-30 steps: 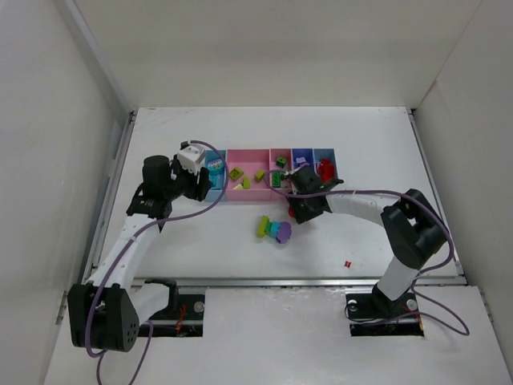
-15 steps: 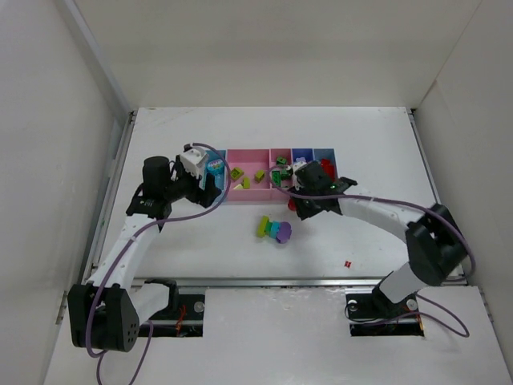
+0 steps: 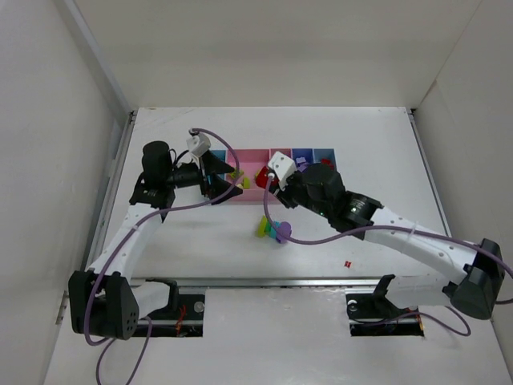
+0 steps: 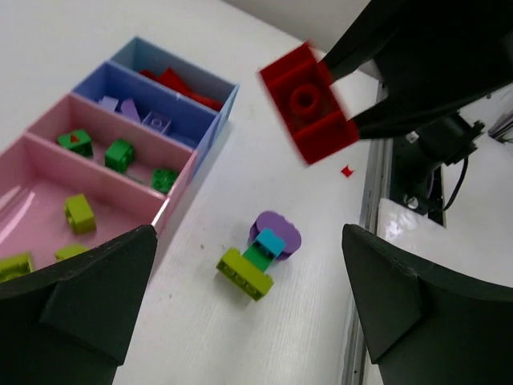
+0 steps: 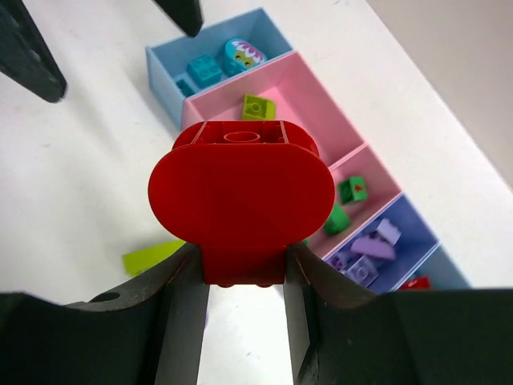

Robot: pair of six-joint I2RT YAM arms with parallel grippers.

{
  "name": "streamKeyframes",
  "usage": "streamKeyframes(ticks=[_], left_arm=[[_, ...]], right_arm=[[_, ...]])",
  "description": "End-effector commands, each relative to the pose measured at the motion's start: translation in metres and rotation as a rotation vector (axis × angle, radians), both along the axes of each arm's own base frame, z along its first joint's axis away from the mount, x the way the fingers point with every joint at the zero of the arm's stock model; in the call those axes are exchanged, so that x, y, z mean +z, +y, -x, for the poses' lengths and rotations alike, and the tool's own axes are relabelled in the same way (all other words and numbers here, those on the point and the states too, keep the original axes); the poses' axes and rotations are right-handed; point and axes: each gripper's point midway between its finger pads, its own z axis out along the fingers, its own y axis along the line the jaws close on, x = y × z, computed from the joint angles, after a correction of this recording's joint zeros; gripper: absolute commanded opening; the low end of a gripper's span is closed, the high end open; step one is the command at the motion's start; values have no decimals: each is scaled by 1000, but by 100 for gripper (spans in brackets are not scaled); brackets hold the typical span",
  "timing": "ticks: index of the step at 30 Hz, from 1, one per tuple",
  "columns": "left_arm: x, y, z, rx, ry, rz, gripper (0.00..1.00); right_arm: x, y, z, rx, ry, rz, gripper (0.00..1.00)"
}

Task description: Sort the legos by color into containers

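Note:
My right gripper [image 5: 243,261] is shut on a red rounded lego [image 5: 240,196] and holds it in the air above the containers [image 5: 276,104]. The left wrist view shows that red lego [image 4: 309,103] pinched between the right gripper's black fingers [image 4: 377,56]. From above, the right gripper [image 3: 268,181] hangs over the pink bins [image 3: 253,157]. My left gripper [image 3: 215,173] is open and empty near the row's left end, its fingers [image 4: 76,301] wide apart. A joined stack of lime, green, cyan and purple legos [image 3: 274,229] lies on the table in front of the bins.
The bins hold sorted legos: cyan in the left light blue bin [image 5: 210,68], lime in the wide pink bin, green in the narrow pink bin [image 4: 112,148], purple in the purple-blue bin [image 4: 140,108], red in the far bin [image 4: 172,76]. A tiny red piece [image 3: 346,263] lies near the front edge.
The left gripper has opened wide and tilted up over the left bins. The right arm has risen and swung left along the row, carrying the red lego.

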Motion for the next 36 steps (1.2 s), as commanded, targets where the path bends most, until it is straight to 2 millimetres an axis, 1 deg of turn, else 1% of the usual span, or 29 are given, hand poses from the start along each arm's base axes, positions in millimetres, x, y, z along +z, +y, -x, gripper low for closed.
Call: streamKeyframes(ticks=[1,2,3,4,5,7,9,10,12,14,15,16,17,18,20,21,23,24,25,26,27,28,30,31,32,33,34,35,36], left_arm=[[55,-11,2,-70,-98,83,100],[63,-15,4,-80,-95,99,100],[65,-15,4,-79,-87,106,100],[65,-18,7,-90,-71,110,100],[65,-18,7,-90,-71,110,100],[65,-26,11,-98,-47,116,100],[65,-30,9,-76,-30,120,100],[58,-31,-3,-9,-3,118,100],[49,-29,-13,51,34,111,100],[42,-26,-27,129,56,100,100],[42,-25,-30,155,66,103,100],[42,-23,-34,178,74,106,100],[39,-23,-38,199,82,103,100],[39,-23,-38,200,90,106,100],[35,-23,-40,200,100,102,98],[35,-24,-38,190,101,103,93],[37,-25,-36,171,94,106,72],[33,-26,-34,162,103,104,39],[33,-26,-33,162,103,104,23],[33,-26,-32,151,93,100,15],[34,-27,-30,135,94,101,2],[33,-27,-29,125,80,96,0],[32,-28,-25,105,85,90,0],[32,-28,-25,105,85,90,0],[29,-28,-25,105,88,84,0],[29,-28,-25,105,88,84,0],[25,-25,-29,142,109,73,0],[25,-23,-33,163,90,60,0],[25,-21,-38,186,82,49,0]], right_arm=[[38,20,-23,23,-171,-24,0],[39,27,-25,44,-183,-11,0],[39,32,-24,54,-182,-10,0],[35,33,-25,57,-182,4,0],[40,34,-26,56,-188,-4,0],[34,42,-25,81,-186,15,0],[42,49,-23,98,-195,-1,0],[42,48,-23,100,-201,5,0],[48,57,-18,119,-207,-4,0],[44,62,-15,139,-200,0,0],[43,66,-10,159,-198,-4,0],[39,68,-11,160,-192,5,0],[44,72,-7,170,-198,-5,0],[44,75,-3,180,-198,-6,0],[40,76,-4,181,-193,2,0],[40,76,-4,181,-193,2,0],[44,77,-4,180,-198,-6,0],[44,77,-4,180,-198,-6,0],[44,77,-4,180,-198,-6,0],[45,75,-6,169,-200,-3,0],[45,73,-8,155,-203,0,0],[45,73,-8,155,-203,0,0],[46,69,-11,128,-213,-2,0],[42,68,-11,117,-206,-3,0],[45,63,-13,97,-217,-10,0],[37,61,-14,83,-212,3,0],[38,56,-16,50,-211,-7,0],[33,41,-26,-52,-213,16,0],[27,32,-31,-108,-208,31,0]])
